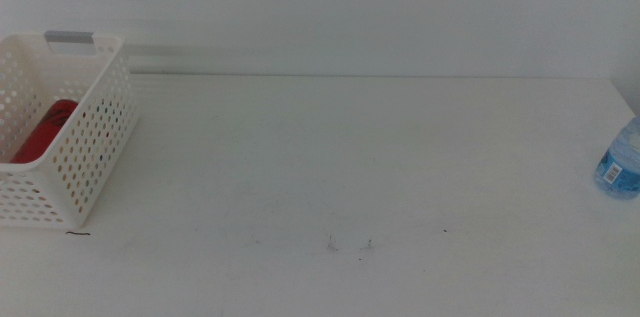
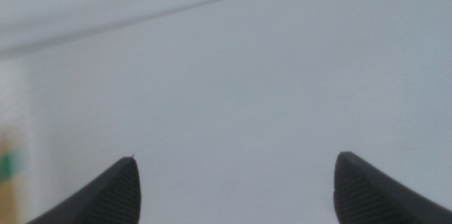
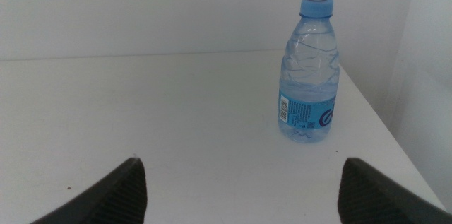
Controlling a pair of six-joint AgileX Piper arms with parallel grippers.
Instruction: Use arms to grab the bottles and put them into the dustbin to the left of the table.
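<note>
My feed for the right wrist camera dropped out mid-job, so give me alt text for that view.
A small clear water bottle with a blue cap stands upright on the white table, near its edge, ahead of the right gripper. The gripper's two dark jaws are spread wide with nothing between them, well short of the bottle.

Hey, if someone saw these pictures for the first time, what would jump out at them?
A white perforated basket at the table's left edge with a red can lying inside. At the far right edge, a small blue-capped water bottle stands upright, with the open right gripper facing it.
</note>
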